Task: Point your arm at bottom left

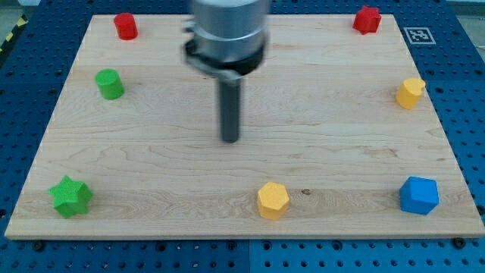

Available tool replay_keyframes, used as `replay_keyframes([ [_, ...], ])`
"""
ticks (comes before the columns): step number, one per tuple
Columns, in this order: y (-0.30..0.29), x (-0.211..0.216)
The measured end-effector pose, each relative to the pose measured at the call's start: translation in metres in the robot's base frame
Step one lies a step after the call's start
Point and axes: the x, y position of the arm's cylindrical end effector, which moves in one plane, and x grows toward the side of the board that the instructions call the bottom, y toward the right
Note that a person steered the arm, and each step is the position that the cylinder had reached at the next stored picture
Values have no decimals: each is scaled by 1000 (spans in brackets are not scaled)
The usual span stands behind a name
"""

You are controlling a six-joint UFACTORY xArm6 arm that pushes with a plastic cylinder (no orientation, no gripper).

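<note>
My tip [229, 140] is near the middle of the wooden board [151, 167], with no block touching it. The green star block [70, 196] lies at the board's bottom left corner, far to the left and below my tip. The yellow hexagon block [273, 200] lies below and a little right of my tip, near the bottom edge. The green cylinder [110, 83] stands at the left, above the star.
A red cylinder [126, 26] stands at the top left and a red block [367, 20] at the top right. A yellow block [410, 92] sits at the right edge. A blue cube sits at the bottom right. A fiducial tag [416, 35] lies beyond the top right corner.
</note>
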Motion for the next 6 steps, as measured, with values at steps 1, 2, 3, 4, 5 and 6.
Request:
replay_keyframes([
  [1,-99,8],
  [2,-204,10],
  [3,-230,23],
  [4,-249,48],
  [5,-249,48],
  [6,-235,109],
])
